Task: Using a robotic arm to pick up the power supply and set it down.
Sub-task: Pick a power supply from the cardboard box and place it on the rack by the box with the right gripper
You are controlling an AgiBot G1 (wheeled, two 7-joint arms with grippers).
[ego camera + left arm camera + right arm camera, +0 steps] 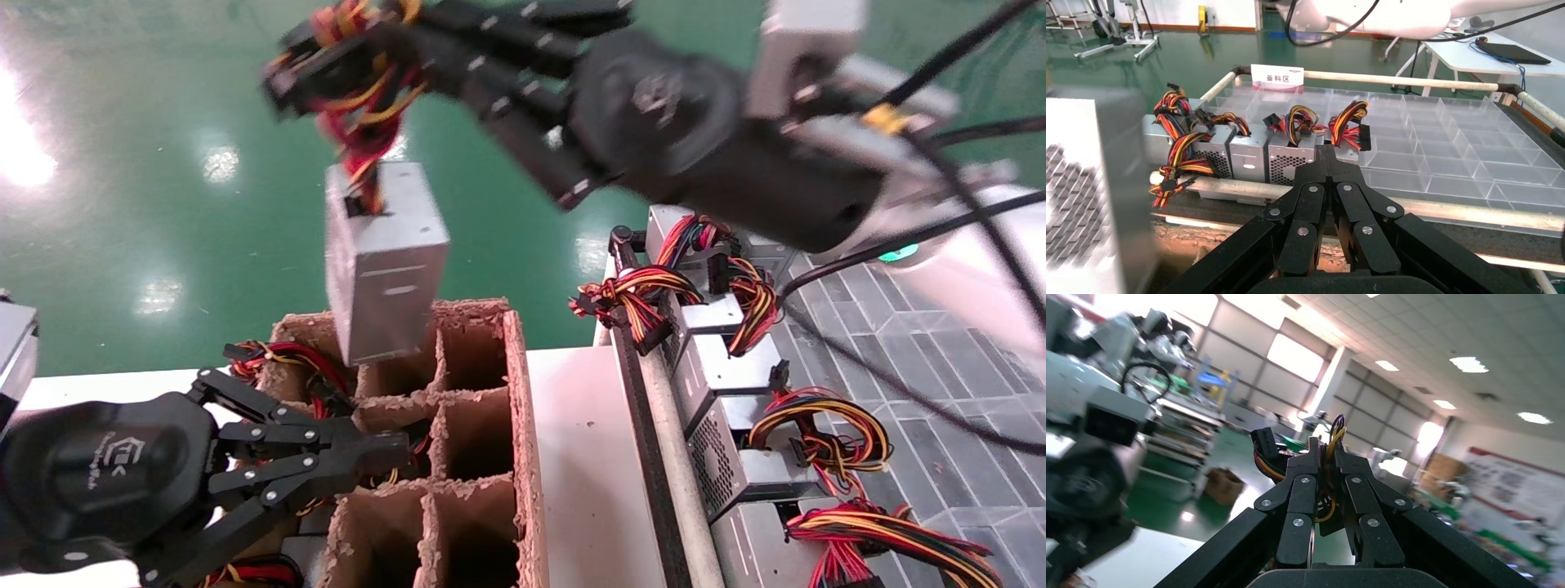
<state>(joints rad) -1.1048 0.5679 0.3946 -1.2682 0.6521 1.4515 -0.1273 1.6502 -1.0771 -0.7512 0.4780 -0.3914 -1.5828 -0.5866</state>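
The power supply (384, 261), a silver-grey metal box, hangs tilted in the air above the far-left cells of the brown cardboard divider box (523, 408). It dangles from its red, orange and yellow wire bundle (359, 98). My right gripper (319, 61) reaches in from the upper right and is shut on that bundle; the wires (1329, 438) stick out between its fingertips (1322, 450). In the left wrist view the box shows as a blurred silver face (1076, 196) close by. My left gripper (392, 453) rests low at the near left over the divider box, shut and empty (1327, 153).
A row of other power supplies (719, 384) with wire bundles lines the rack to the right (1248, 153), beside a clear compartment tray (1438, 141). More wires (278, 359) fill the divider box's left cells. A white tabletop strip (580, 457) lies between box and rack.
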